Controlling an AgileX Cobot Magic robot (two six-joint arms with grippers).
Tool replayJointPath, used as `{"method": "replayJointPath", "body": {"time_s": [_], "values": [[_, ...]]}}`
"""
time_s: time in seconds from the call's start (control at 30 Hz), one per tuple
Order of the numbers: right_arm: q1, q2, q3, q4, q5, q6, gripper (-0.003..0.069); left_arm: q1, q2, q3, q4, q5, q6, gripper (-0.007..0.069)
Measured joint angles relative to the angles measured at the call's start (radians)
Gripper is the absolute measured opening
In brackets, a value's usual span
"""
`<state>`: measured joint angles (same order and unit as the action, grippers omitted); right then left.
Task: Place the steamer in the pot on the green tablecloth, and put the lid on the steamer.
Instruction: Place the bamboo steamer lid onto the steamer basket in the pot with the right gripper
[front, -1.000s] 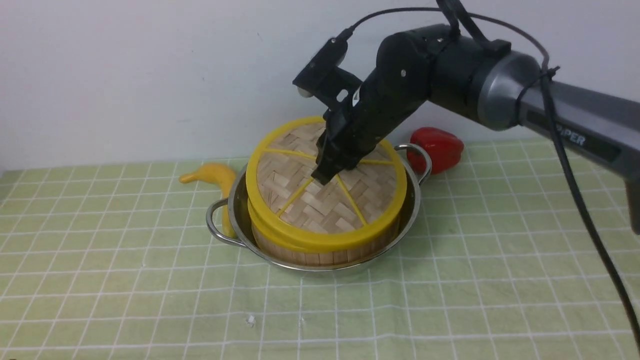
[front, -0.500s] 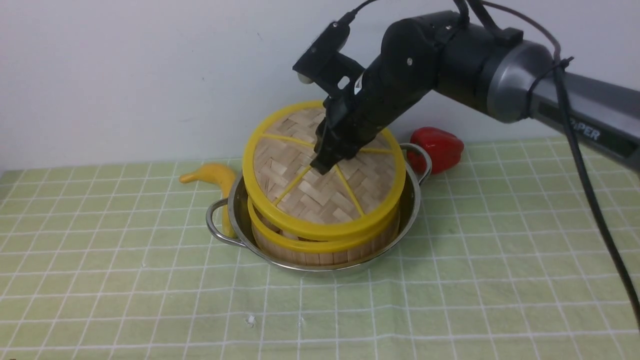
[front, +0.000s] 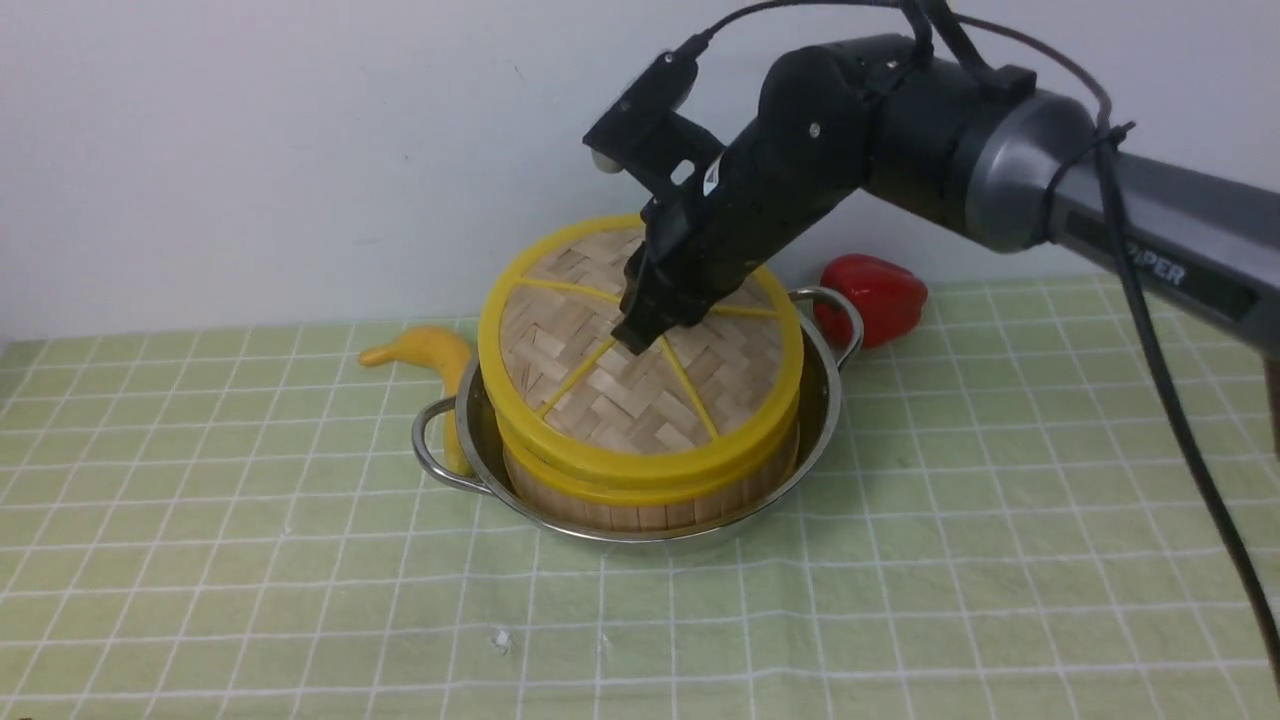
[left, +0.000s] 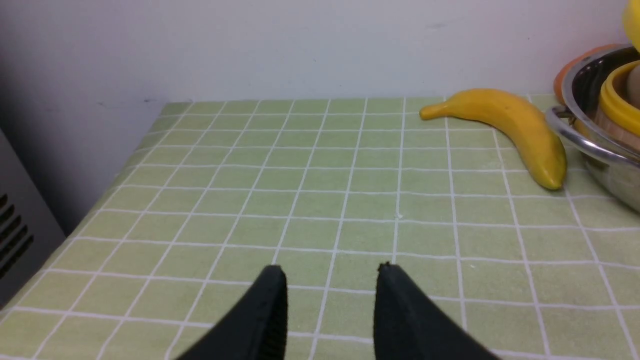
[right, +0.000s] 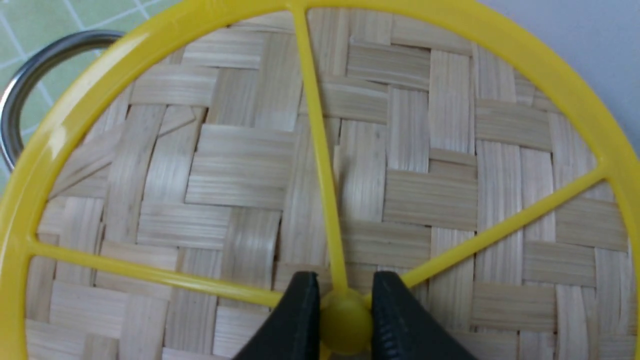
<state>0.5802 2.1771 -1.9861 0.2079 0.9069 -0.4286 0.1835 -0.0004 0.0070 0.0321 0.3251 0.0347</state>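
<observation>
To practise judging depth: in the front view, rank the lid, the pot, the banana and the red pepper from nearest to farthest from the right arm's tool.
1. The lid: the right tool grips its centre knob.
2. The pot: around the steamer, below the lid.
3. The banana, at the pot's left, and the red pepper, behind its right handle: too close to call.

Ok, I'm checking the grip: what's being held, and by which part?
The right gripper holds the lid by its yellow centre knob; the left gripper holds nothing.

Bright, even light — soft shadows, sharp
</observation>
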Motion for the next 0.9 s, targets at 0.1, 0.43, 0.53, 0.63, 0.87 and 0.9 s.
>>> {"method": "replayJointPath", "body": {"time_s": [0.1, 0.43, 0.53, 0.63, 0.87, 0.9], "values": [[0.0, 0.02, 0.0, 0.002, 0.005, -0.003, 0.0146, 0.0, 0.0, 0.0, 0.0, 0.0, 0.0, 0.0243], [0.0, 0.028, 0.0, 0.001, -0.024, -0.024, 0.0146, 0.0, 0.0, 0.0, 0.0, 0.0, 0.0, 0.0243], [0.0, 0.028, 0.0, 0.001, -0.024, -0.024, 0.0146, 0.0, 0.0, 0.0, 0.0, 0.0, 0.0, 0.0243], [0.0, 0.028, 0.0, 0.0, -0.027, -0.026, 0.0146, 0.0, 0.0, 0.0, 0.0, 0.0, 0.0, 0.0243], [0.0, 0.029, 0.0, -0.001, -0.054, -0.045, 0.0146, 0.0, 0.0, 0.0, 0.0, 0.0, 0.0, 0.0243], [0.0, 0.03, 0.0, -0.001, -0.057, -0.046, 0.0146, 0.0, 0.0, 0.0, 0.0, 0.0, 0.0, 0.0243]]}}
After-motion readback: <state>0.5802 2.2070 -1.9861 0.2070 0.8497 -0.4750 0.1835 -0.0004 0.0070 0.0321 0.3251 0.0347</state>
